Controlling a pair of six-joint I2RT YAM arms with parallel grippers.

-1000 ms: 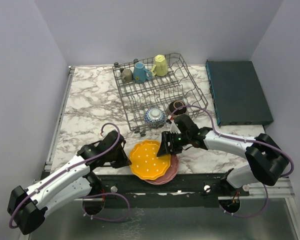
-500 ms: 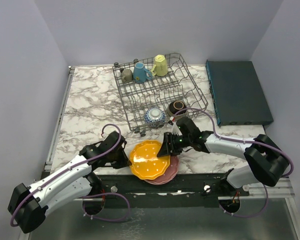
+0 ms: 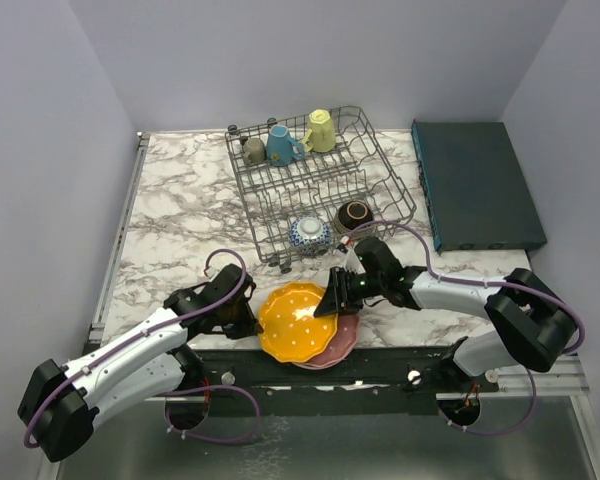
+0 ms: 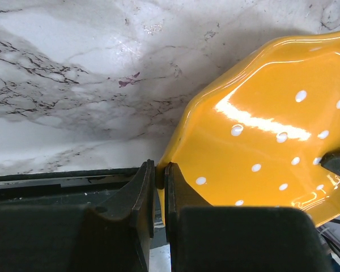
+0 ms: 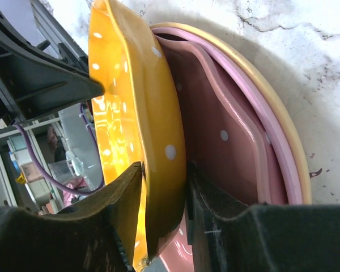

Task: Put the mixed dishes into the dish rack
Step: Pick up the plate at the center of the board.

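The orange white-dotted plate (image 3: 298,320) lies tilted on the pink plate (image 3: 347,336) at the table's near edge. My left gripper (image 3: 254,322) is shut on its left rim; in the left wrist view the jaws (image 4: 160,173) pinch the orange rim (image 4: 260,136). My right gripper (image 3: 332,299) is closing on its right rim, one finger on each face (image 5: 163,181), with the pink plate (image 5: 226,124) just beneath. The dish rack (image 3: 380,190) holds grey-olive (image 3: 253,150), blue (image 3: 279,146) and yellow (image 3: 320,130) mugs, a blue-white bowl (image 3: 309,234) and a dark brown bowl (image 3: 355,214). No red-patterned bowl shows.
A flat dark teal box (image 3: 475,185) lies to the right of the rack. A cream-rimmed plate (image 5: 292,147) sits under the pink one. The plates overhang the table's near edge (image 3: 400,352). Grey walls close in the left, back and right.
The orange plate has tipped up a little on the pink plate. My left gripper has edged down and my right gripper slightly left, both still on its rim.
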